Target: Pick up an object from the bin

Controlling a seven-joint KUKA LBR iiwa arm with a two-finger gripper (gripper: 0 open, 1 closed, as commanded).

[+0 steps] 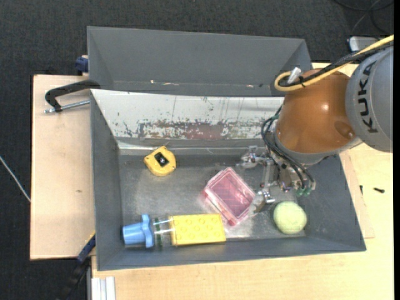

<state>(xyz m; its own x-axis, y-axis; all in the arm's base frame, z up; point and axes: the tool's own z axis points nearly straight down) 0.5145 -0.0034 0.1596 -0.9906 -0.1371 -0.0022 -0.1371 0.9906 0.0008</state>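
My gripper (256, 181) hangs under the orange cover in the right half of the bin, low over the floor. Its fingers stand open, one fingertip (249, 160) toward the back and the other (260, 204) toward the front. Nothing shows held between them. A pink see-through box (228, 196) lies tilted just left of the fingers, its right edge close to them. A pale green ball (289, 218) rests just right of the front fingertip, near the bin's front wall.
A yellow block (197, 229) lies along the front wall with a blue-capped clear bottle (143, 233) at its left end. A yellow tape measure (160, 161) sits at the back left. The arm and its cables cover the bin's right rear corner.
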